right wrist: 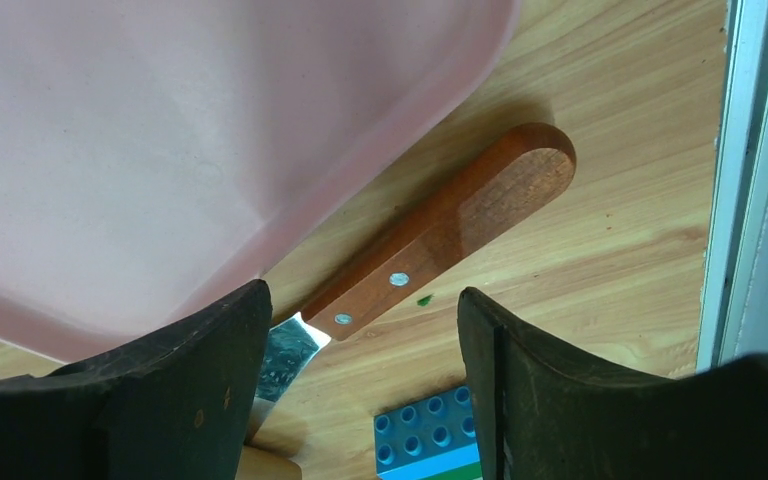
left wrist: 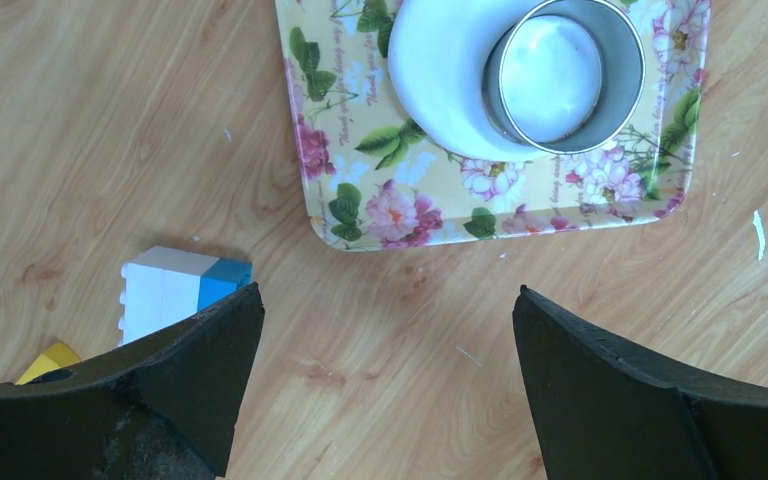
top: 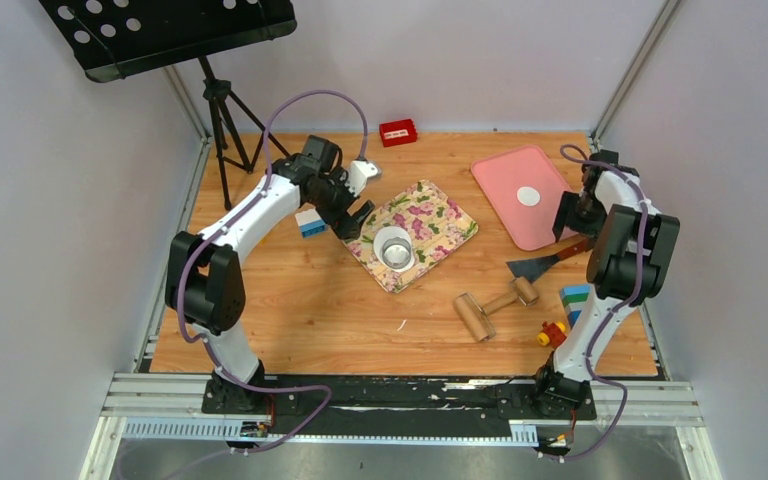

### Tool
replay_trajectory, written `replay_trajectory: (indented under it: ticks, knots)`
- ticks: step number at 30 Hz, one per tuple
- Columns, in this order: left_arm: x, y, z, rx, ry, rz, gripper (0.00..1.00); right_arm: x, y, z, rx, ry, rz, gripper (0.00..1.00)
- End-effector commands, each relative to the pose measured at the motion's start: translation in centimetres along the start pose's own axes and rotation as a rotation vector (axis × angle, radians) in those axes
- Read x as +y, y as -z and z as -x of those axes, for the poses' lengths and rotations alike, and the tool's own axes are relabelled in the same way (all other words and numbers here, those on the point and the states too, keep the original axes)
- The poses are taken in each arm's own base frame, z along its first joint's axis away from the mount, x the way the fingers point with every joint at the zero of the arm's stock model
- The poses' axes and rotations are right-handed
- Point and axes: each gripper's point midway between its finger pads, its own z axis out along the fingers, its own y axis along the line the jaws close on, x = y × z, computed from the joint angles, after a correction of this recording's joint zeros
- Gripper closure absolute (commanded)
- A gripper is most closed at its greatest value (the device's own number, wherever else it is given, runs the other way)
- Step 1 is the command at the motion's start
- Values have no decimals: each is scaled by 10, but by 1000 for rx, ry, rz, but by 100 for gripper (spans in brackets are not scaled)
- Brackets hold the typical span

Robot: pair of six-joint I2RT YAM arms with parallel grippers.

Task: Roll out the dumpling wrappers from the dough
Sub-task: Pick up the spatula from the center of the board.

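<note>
As left arm (top: 260, 205) arches, fingers (left wrist: 190, 370) apart

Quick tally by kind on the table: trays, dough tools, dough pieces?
Trays: 2 (floral tray, pink tray)
Tools: 3 (ring cutter, rolling pin, scraper)
Dough pieces: 2 (dough on the floral tray, wrapper on the pink tray)
Total: 7

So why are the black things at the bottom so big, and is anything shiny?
Left wrist view: the fingers of the left tool loom large and dark because they sit right by the lens, and the metal ring glints. Right wrist view: the pink tray, so close, shows no detail; the wooden handle is sharp, with a shadow beside it. Top view: even light, faint shadows.
</note>
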Motion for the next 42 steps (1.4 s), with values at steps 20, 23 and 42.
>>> replay_trajectory:
  ticks: [20,23,42]
  knots:
    - [-1,32,19,-42,-66,53,0,15,-24,-18,40,35,-43,51]
    - [-1,35,21,-47,-65,57,0,22,-24,-19,42,33,-9,53]
    - [-8,41,23,-49,-57,58,0,42,-17,-37,38,20,120,86]
